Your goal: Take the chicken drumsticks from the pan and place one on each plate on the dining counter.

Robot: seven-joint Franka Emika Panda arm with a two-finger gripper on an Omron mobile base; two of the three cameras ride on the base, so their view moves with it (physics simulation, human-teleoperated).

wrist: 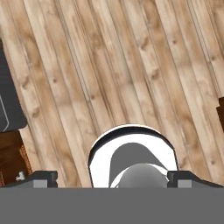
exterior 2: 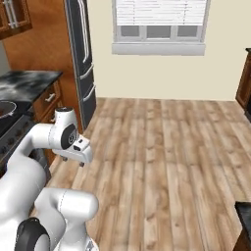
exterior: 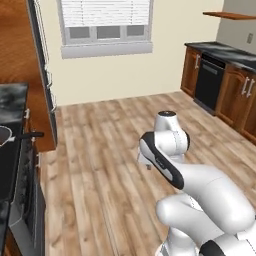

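The end effector [wrist: 112, 179], spread and empty, hangs over wooden floor [wrist: 131, 65], pan [exterior: 4, 136] well apart.

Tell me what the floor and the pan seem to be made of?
The floor looks like matte light wooden planks: long boards with grain and knots. The pan at the picture's edge looks metal, judging by its pale silvery rim, with a black handle, maybe plastic; too little shows to be sure.

I see the pan [exterior: 4, 136] cut off by the left edge of the left base view, just its rim and black handle showing; in the right base view the pan [exterior 2: 6, 109] is again clipped at the left edge, so I cannot tell what lies inside; the fingers [wrist: 40, 178] show as mere tips at the bottom of the hand view.
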